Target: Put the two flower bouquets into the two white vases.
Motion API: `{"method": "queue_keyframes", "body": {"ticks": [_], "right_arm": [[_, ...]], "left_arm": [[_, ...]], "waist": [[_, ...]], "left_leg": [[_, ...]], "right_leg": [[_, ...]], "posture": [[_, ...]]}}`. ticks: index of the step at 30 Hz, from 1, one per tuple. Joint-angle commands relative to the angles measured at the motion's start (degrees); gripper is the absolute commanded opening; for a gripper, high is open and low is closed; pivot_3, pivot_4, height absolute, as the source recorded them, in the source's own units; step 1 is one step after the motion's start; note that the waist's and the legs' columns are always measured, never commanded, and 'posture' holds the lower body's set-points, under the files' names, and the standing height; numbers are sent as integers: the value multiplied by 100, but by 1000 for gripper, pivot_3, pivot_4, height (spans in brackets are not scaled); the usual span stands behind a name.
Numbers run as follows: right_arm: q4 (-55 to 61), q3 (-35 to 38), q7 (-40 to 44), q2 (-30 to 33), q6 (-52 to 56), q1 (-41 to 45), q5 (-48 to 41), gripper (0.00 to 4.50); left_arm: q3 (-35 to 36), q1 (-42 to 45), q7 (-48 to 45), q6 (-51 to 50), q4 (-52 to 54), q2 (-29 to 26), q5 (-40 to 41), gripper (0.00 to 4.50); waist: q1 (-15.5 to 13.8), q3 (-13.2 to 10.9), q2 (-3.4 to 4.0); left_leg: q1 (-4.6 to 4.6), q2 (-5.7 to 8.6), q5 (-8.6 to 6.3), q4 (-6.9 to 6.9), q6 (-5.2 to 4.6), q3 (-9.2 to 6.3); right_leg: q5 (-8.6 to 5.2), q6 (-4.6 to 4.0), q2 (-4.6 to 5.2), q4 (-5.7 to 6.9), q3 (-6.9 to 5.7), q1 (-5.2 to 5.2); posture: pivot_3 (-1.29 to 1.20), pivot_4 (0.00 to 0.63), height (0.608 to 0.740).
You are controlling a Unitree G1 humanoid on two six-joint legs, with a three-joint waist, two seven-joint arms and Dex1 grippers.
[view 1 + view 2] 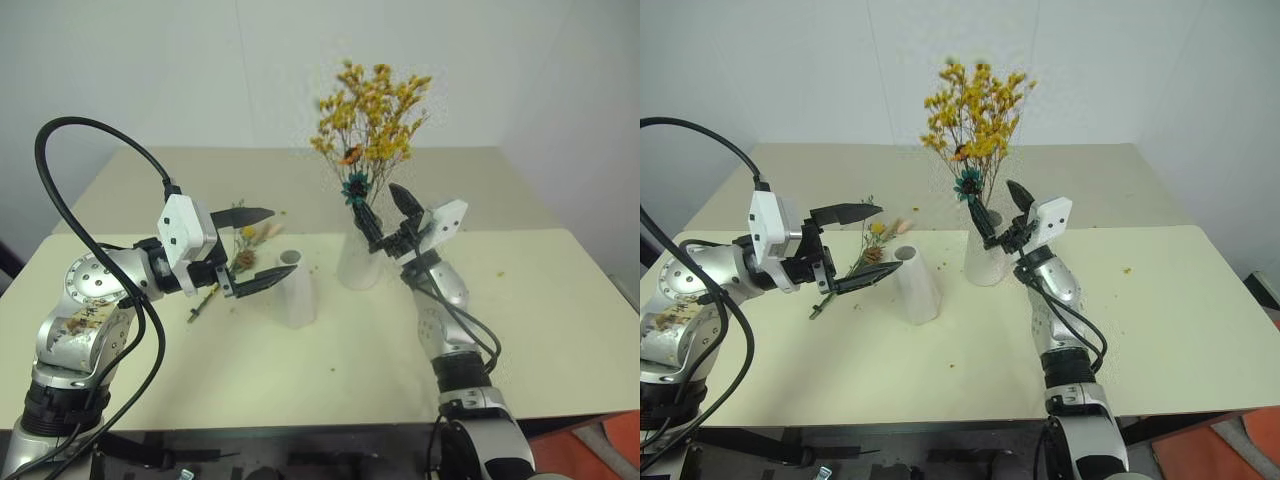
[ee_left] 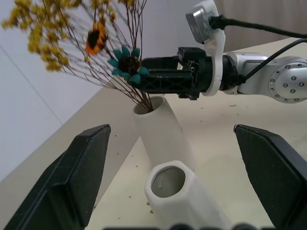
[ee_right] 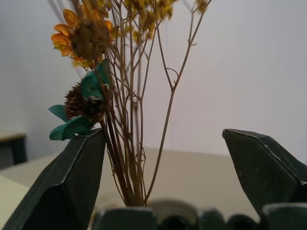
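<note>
Two-armed arrangement on a cream table. The yellow bouquet stands upright in a white vase near the middle of the table, toward the far edge; its thin brown stems enter the vase mouth, and an orange bloom and a teal-petalled cone sit low among the golden blossoms. The right gripper is raised beside the lower stems just above the vase mouth, its two black fingers spread apart; in the right wrist view the stems rise close to one finger, with a clear gap to the other. The second white vase stands nearer the front edge and toward the table's left side, just beside the first vase and apart from it; its mouth is open. The thin sprig, with a pine cone and yellow and pinkish bits, lies flat on the table toward the left edge, near that vase. The left gripper hangs level over the sprig, fingers spread wide, pointing at the second vase and holding nothing.
</note>
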State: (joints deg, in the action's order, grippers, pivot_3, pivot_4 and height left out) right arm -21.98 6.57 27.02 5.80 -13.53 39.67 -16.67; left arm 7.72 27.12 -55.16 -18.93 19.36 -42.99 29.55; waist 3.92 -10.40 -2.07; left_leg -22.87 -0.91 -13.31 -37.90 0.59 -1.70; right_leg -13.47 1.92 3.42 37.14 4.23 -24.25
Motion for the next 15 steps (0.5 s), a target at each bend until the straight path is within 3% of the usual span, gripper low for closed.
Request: {"method": "queue_keyframes", "body": {"ticks": [1,5,15], "right_arm": [[427,203,-354,130,235,24,-39,4481],[724,376,-523,308,269,-162,-99,4481],[2524,156,1310,1168,690,-1252,-1196,4481]], "left_arm": [[56,73,8,100,99,-8,24,4500],[78,46,23,93,121,-17,23,4500],[111,-22,-56,152,82,-43,26,4500]], "waist": [[0,0,0],[-5,0,0],[-6,0,0]], "left_leg": [[0,0,0,0,0,0],[-1,0,0,0,0,0],[1,0,0,0,0,2]], "right_leg": [[0,0,0,0,0,0],[0,0,0,-1,0,1],[-1,1,0,-4,1,6]], "posture": [[0,150,740],[0,150,740],[0,150,740]]}}
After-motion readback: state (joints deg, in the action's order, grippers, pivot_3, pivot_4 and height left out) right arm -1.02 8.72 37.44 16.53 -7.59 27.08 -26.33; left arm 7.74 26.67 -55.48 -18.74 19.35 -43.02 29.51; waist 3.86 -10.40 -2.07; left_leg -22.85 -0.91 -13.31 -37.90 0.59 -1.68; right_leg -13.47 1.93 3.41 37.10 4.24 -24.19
